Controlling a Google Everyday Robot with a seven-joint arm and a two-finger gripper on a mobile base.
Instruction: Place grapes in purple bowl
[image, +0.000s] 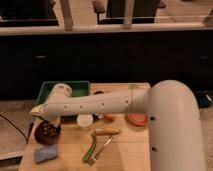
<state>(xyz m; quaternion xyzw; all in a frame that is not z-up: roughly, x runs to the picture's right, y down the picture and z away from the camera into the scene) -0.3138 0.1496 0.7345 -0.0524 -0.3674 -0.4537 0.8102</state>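
Observation:
The purple bowl (48, 132) stands near the table's left edge, dark maroon and round. The grapes (47, 130) show as a dark clump with pale glints inside the bowl. My gripper (38, 111) is at the end of the white arm (95, 104), which reaches across the table from the right. It sits just above the bowl's back left rim. The arm's wrist hides part of it.
A green tray (75, 88) lies behind the arm. A white cup (85, 121), a small orange fruit (108, 118) and an orange dish (136, 119) sit mid-table. A blue sponge (45, 153), a green vegetable (90, 149), a yellow item (107, 131) and a fork (105, 146) lie in front.

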